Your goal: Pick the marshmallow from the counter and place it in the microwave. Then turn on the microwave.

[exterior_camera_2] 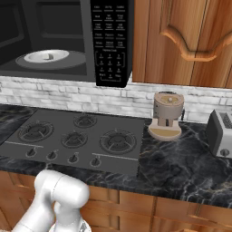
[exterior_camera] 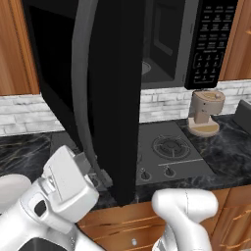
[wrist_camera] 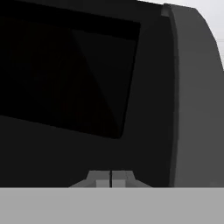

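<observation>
Hand view shows the light grey two-finger gripper (wrist_camera: 111, 178) pinched shut on nothing, close against the black glass microwave door (wrist_camera: 87, 87); pushing off-centre could slip past, and the marshmallow's location is unclear, perhaps that speck on the white turntable (exterior_camera_2: 45, 56).

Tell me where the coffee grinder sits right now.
The coffee grinder stands on the counter right of the stovetop, below the microwave's keypad, with the toaster further right.
</observation>
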Controlling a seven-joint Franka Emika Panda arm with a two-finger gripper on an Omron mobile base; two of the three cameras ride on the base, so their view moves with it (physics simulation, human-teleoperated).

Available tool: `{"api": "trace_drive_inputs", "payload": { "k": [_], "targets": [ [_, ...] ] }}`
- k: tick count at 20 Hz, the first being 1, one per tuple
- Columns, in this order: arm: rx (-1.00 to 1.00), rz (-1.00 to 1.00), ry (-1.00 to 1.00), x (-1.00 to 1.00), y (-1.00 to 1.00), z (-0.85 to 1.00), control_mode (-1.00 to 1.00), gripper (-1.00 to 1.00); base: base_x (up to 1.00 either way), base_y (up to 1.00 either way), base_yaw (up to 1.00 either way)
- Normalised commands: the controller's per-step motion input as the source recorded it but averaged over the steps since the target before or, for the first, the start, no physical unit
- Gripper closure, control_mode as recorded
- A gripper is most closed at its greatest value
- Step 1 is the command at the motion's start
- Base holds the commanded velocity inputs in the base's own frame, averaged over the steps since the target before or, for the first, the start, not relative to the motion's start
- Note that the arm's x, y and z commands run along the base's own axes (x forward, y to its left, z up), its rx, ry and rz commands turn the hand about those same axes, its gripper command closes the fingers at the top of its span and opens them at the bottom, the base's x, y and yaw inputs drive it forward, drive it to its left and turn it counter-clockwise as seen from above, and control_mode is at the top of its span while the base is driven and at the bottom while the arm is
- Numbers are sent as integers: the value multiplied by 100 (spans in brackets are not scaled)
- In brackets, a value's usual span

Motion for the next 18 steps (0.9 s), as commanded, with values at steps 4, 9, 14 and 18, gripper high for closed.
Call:
{"api": "trace_drive_inputs", "payload": {
  "k": [4, 9, 14, 18],
  "targets": [
    [0, 0, 0, -4, -56, 46, -100, 100, 0, 0, 0],
    [0, 0, 0, -5, -62, 27, -100, 100, 0, 0, 0],
    [0, 2, 0, 0, -68, 14, -100, 100, 0, 0, 0],
    [0, 9, 0, 0, -69, 14, -100, 100, 0, 0, 0]
  ]
}}
